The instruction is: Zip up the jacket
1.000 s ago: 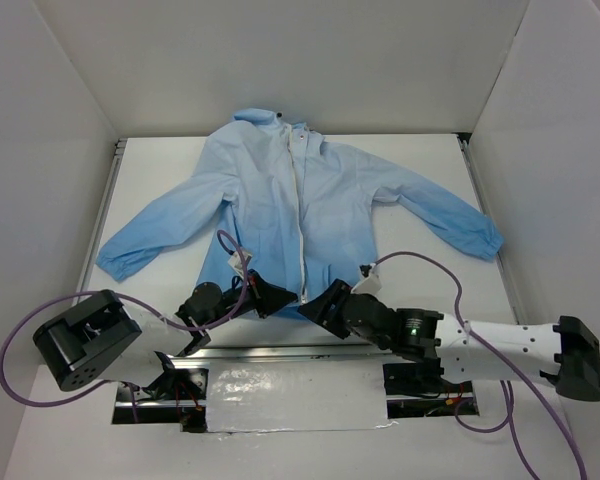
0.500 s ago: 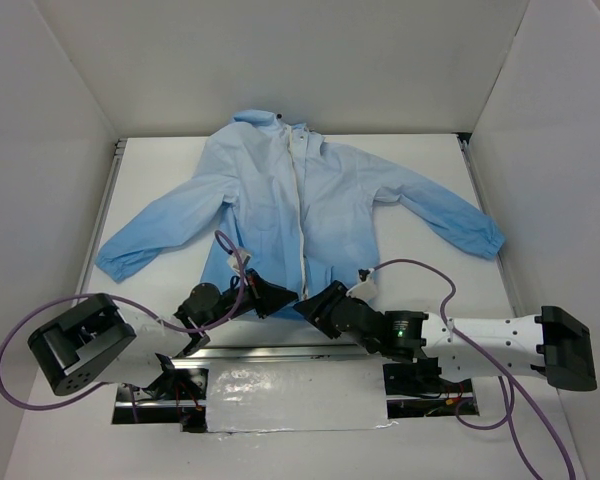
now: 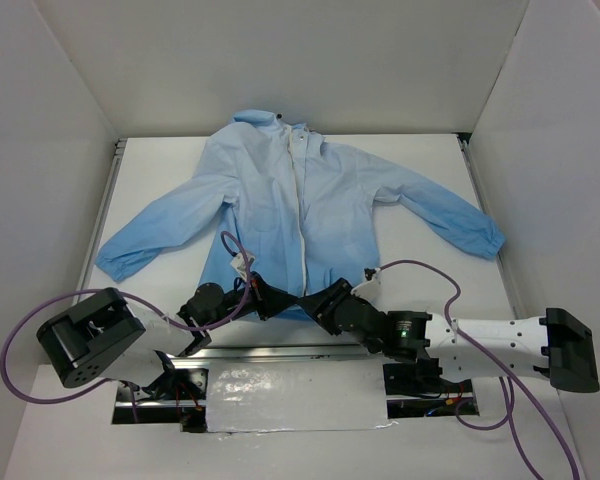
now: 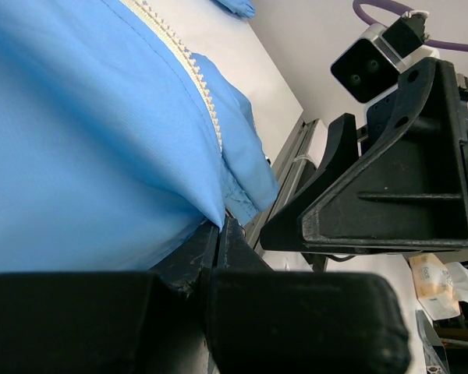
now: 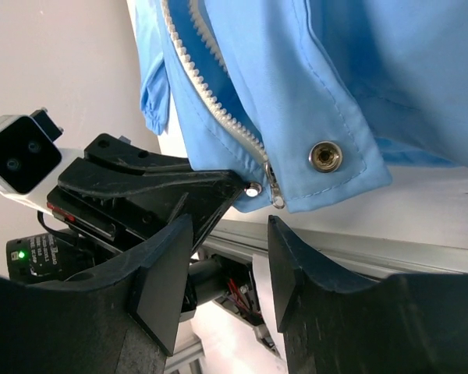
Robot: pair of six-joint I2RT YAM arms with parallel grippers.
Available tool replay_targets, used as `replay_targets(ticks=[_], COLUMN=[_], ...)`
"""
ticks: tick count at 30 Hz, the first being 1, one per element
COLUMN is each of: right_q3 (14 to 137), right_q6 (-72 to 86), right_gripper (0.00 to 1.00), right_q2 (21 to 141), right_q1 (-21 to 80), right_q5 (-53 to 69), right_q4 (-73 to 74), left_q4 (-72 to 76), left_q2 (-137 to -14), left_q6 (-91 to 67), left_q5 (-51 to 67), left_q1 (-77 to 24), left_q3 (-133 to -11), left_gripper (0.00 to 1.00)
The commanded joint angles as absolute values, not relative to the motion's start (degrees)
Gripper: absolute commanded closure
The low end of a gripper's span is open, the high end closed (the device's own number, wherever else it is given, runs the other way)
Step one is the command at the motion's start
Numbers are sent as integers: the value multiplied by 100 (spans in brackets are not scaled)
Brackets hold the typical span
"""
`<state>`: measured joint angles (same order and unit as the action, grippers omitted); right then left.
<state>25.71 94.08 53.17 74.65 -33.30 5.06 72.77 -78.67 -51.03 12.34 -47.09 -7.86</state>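
Note:
The light-blue jacket (image 3: 330, 200) lies flat, front up, collar at the far side, its whitish zipper strip (image 3: 302, 220) running down the middle. My left gripper (image 3: 280, 297) is shut on the jacket's bottom hem (image 4: 207, 199) just left of the zipper (image 4: 196, 78). My right gripper (image 3: 320, 300) is open at the zipper's bottom end. In the right wrist view the metal zipper pull (image 5: 274, 191) hangs just beyond my right gripper (image 5: 228, 222), not between the pads. A snap button (image 5: 326, 155) sits on the hem corner beside it. The left gripper's body (image 5: 156, 187) is close on the left.
A metal rail (image 3: 280, 350) runs along the table's near edge, with a silvery sheet (image 3: 290, 390) below it. Purple cables (image 3: 420, 262) loop over both arms. The sleeves spread out to the left (image 3: 115, 262) and right (image 3: 485, 240). White walls enclose the table.
My right gripper has stayed at the zipper's bottom end, beside the left gripper, and its jaws have narrowed somewhat. The left gripper has kept its hold on the hem.

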Motion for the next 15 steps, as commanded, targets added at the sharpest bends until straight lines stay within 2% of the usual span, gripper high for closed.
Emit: replay_targets(ticks=[1,15], right_q3=[2479,2584], right_q6=[9492,9711], right_gripper=[50,50], right_q2=[5256,5484], right_q1=[7506,7558], right_q5=[-3674,-3515], right_q4=[299,633], left_q4=[8701,8552], left_q2=[-7901,-7770], left_q6=[-5045,-5010], left_q5=[1415,1354], left_q1=[-4764,-4764], left_q3=[-835,-905], left_gripper=[100,100])
